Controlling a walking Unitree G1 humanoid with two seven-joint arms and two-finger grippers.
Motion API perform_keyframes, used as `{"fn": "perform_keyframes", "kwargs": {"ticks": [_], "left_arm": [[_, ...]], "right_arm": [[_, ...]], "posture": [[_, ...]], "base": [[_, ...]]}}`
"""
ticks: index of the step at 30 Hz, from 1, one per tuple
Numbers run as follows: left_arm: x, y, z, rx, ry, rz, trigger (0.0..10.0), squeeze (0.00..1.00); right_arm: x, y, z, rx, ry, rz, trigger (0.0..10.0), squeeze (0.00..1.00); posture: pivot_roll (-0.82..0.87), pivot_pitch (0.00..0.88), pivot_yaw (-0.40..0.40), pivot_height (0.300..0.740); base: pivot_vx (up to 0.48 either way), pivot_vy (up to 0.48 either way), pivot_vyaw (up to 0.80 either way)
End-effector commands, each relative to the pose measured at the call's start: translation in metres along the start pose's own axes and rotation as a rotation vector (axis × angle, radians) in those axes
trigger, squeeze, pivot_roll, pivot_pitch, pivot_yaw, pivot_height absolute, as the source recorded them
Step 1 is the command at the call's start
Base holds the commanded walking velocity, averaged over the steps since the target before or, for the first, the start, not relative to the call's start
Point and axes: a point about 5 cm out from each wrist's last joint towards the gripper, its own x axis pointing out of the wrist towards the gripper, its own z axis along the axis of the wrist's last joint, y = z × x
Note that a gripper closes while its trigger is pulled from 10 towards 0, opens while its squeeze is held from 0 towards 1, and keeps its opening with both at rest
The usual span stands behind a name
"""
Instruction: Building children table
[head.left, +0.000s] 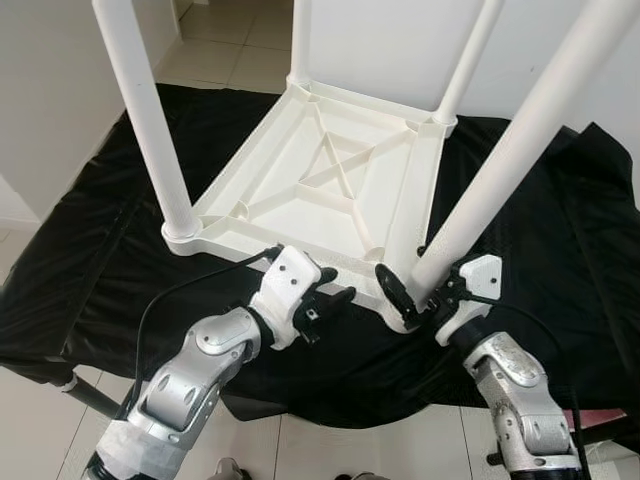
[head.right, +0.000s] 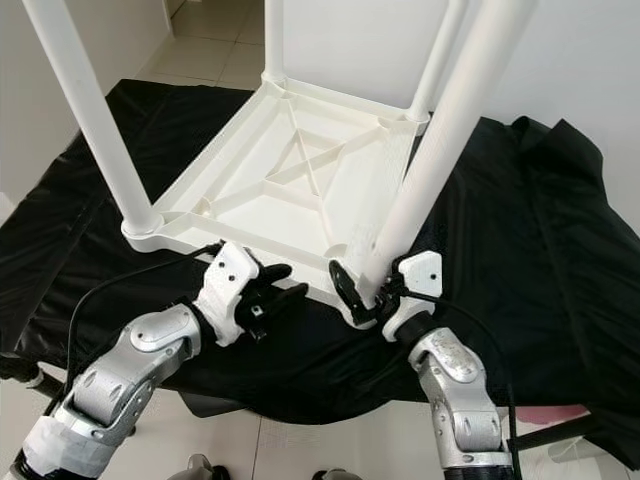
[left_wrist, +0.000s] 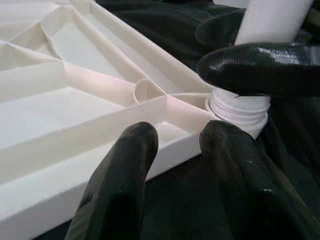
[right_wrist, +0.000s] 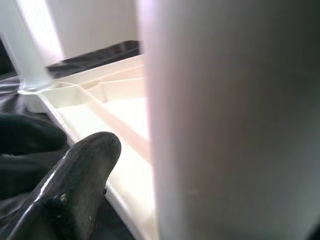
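A white plastic children's table lies upside down on a black cloth, its legs pointing up. My right gripper is shut on the near-right leg just above its base, one finger on each side. In the left wrist view that leg's threaded end sits in the corner socket with some thread showing, and a right finger presses above it. My left gripper is open at the table's front rim, just left of that corner, holding nothing.
The black cloth covers a low platform and drapes over its edges. Three other legs stand up: near left, far left, far right. Tiled floor lies beyond, white walls on both sides.
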Motion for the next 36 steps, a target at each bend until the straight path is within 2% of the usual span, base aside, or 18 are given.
{"fn": "perform_keyframes", "kwargs": {"ticks": [1, 8, 14, 15, 17, 18, 30, 31, 32, 36], "left_arm": [[-0.002, -0.01, 0.002, 0.007, -0.001, -0.133, 10.0, 0.0], [-0.004, -0.012, 0.002, -0.006, 0.016, -0.159, 10.0, 0.0], [-0.004, -0.016, 0.001, -0.006, 0.024, -0.177, 10.0, 0.0], [-0.005, -0.017, 0.001, -0.007, 0.027, -0.179, 10.0, 0.0], [-0.005, -0.017, 0.0, -0.007, 0.03, -0.179, 10.0, 0.0], [-0.006, -0.016, 0.0, -0.006, 0.032, -0.176, 10.0, 0.0], [-0.007, -0.014, 0.0, -0.005, 0.042, -0.162, 10.0, 0.0], [-0.007, -0.013, 0.0, -0.005, 0.042, -0.161, 10.0, 0.0], [-0.007, -0.013, 0.0, -0.004, 0.042, -0.161, 10.0, 0.0], [-0.007, -0.012, -0.001, -0.001, 0.043, -0.157, 10.0, 0.0]], "right_arm": [[0.0, -0.003, -0.002, -0.001, 0.016, 0.044, 10.0, 0.0], [0.01, -0.01, -0.01, -0.04, 0.06, 0.161, 10.0, 0.0], [0.015, -0.017, -0.018, -0.06, 0.093, 0.2, 10.0, 0.0], [0.016, -0.018, -0.019, -0.069, 0.096, 0.214, 7.1, 0.0], [0.017, -0.019, -0.02, -0.074, 0.097, 0.222, 7.1, 0.0], [0.018, -0.022, -0.02, -0.076, 0.095, 0.226, 0.0, 0.0], [0.021, -0.033, -0.015, -0.089, 0.065, 0.241, 0.0, 0.0], [0.021, -0.033, -0.015, -0.083, 0.062, 0.235, 4.2, 0.0], [0.019, -0.033, -0.015, -0.074, 0.055, 0.224, 10.0, 0.0], [0.015, -0.031, -0.012, -0.019, 0.017, 0.171, 10.0, 0.0]], "posture": [[0.0, 0.097, -0.06, 0.74], [0.01, 0.095, -0.052, 0.74], [0.01, 0.093, -0.049, 0.74], [0.01, 0.094, -0.049, 0.74], [0.02, 0.093, -0.049, 0.74], [0.02, 0.092, -0.051, 0.74], [0.02, 0.086, -0.054, 0.74], [0.02, 0.084, -0.056, 0.74], [0.02, 0.085, -0.056, 0.74], [0.02, 0.085, -0.058, 0.74]], "base": [[0.0, 0.0, 0.0], [0.0, 0.0, 0.0], [0.0, 0.0, 0.0], [0.0, 0.0, 0.0], [0.0, 0.0, 0.0], [0.0, 0.0, 0.0], [0.0, 0.0, 0.0], [0.0, 0.0, 0.0], [0.0, 0.0, 0.0], [0.0, 0.0, 0.0]]}}
